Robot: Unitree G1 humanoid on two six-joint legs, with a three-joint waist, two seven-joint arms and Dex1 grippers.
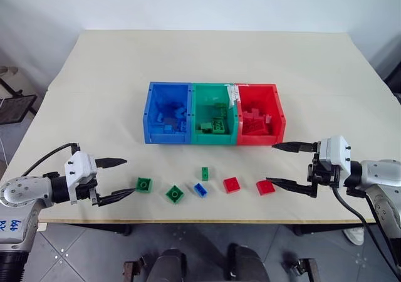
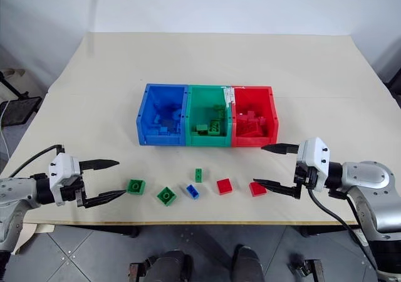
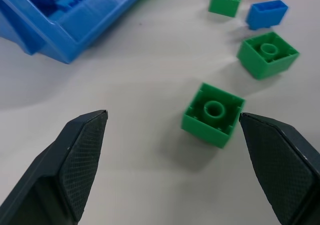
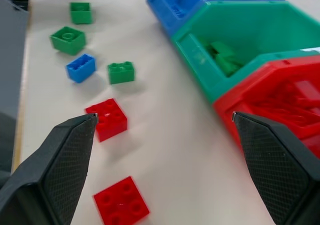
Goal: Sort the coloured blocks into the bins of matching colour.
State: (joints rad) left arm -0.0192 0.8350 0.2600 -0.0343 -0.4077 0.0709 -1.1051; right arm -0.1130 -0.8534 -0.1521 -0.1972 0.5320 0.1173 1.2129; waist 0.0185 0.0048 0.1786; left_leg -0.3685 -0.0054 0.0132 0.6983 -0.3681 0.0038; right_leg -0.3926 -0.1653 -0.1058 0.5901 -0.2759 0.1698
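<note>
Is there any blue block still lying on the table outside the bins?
Yes, one blue block lies on the table between green and red ones.

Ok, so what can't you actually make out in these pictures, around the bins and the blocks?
- Blue bin: in the head views the blocks inside blend together, so no count; the left wrist view's edge cuts it off.
- Red bin: the right wrist view blurs its contents and cuts it at the edge.
- White patch on the green-red divider: too small to identify.
- Green bin: its near wall hides the floor.
</note>
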